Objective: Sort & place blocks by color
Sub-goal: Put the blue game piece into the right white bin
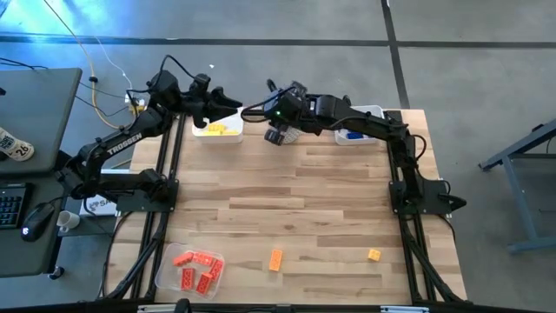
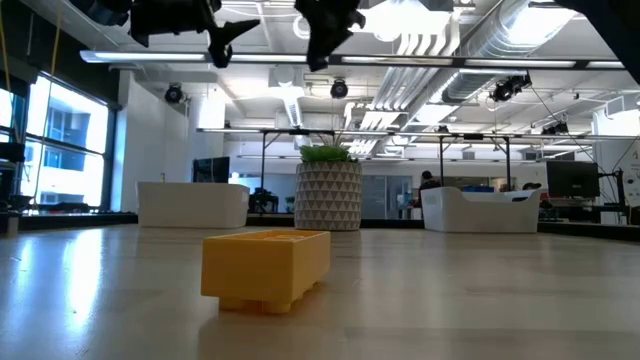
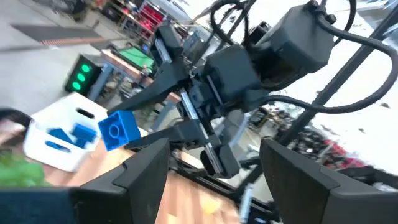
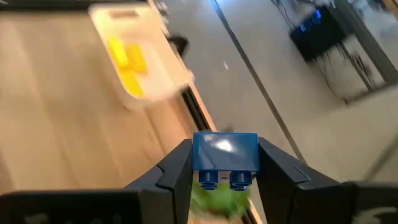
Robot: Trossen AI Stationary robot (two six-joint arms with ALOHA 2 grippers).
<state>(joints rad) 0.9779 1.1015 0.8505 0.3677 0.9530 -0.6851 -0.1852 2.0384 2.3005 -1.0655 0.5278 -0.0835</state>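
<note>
My right gripper [image 4: 224, 163] pinches a blue block [image 4: 224, 152] by its flat sides near the plant [image 4: 219, 198]: light, rigid, slick.

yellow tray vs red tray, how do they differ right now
The yellow tray sits at the table's far edge under the left gripper; the red tray sits at the near edge, away from both arms. The yellow tray holds yellow blocks; the red tray holds red-orange blocks. The red tray's blocks lie spread out and easy to count apart; the yellow tray's sit clumped together. Both are pale, shallow trays on the left half of the table.
</note>
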